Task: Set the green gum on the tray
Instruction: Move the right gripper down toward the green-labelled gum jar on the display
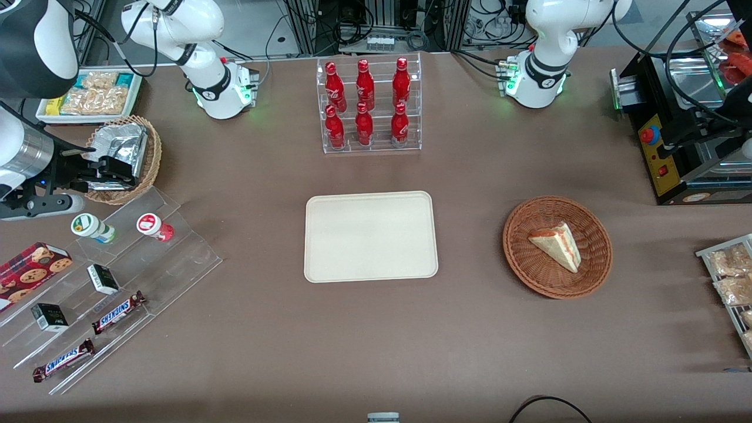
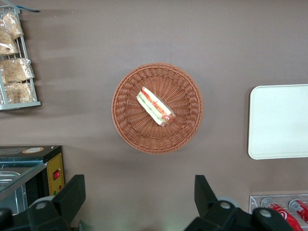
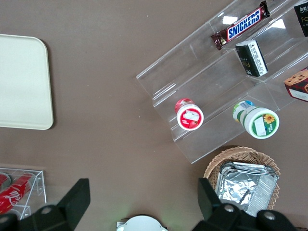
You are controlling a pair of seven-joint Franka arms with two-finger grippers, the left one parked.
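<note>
Above the foil-filled wicker basket, the right arm's gripper hovers level, fingers spread apart and empty. Just nearer the front camera than those fingers, the green gum lies on the clear stepped rack, well apart from the bare tray mid-worktop.

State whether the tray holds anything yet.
Empty: the tray shows only bare cream surface; the green gum sits on the acrylic rack; the open gripper hovers over a basket.

Your pincer hangs open above the wicker basket of foil packs, clear of the stepped acrylic rack. The green gum has open air above; the red-lidded bottle stands just beside it. Bare bench separates rack and tray.
</note>
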